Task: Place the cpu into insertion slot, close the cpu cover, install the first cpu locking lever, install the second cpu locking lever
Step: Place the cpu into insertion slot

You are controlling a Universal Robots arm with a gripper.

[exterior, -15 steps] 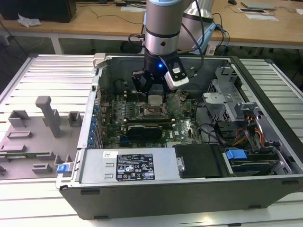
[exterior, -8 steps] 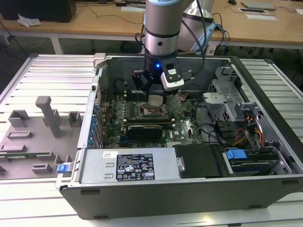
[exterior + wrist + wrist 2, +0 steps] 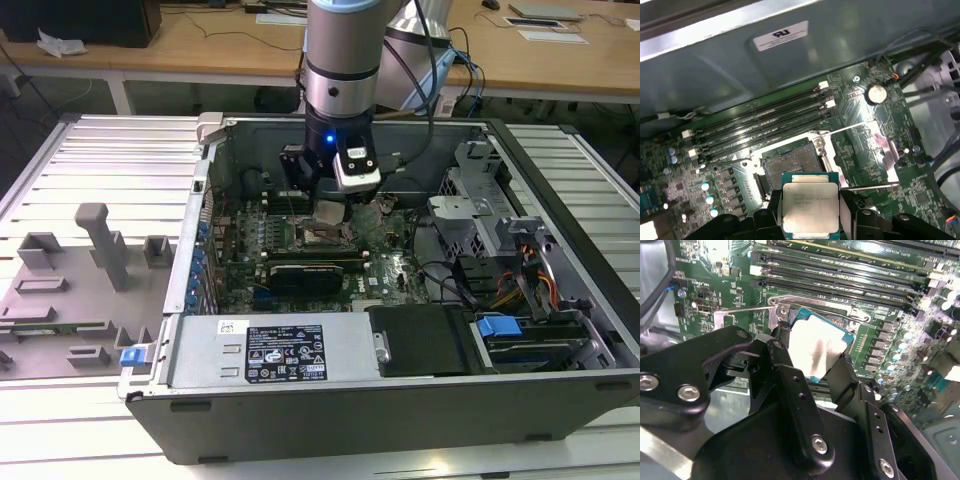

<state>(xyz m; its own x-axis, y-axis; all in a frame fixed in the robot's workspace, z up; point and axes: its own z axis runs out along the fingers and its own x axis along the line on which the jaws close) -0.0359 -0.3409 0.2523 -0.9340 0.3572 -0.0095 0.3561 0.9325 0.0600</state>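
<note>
The cpu (image 3: 811,207) is being held by the gripper (image 3: 810,217), and its fingers (image 3: 772,210) are being pressed against two opposite edges of the chip. In the first wrist view the chip is being held in the air near the insertion slot (image 3: 790,162), apart from it. The dark pin field is being shown uncovered. The cpu cover (image 3: 885,150) is lying swung open beside the slot, inside the open computer case (image 3: 400,400).

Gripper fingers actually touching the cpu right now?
Touching. The second wrist view shows the gripper with its fingers pressed against opposite edges of the cpu, with no gap at either side.
</note>
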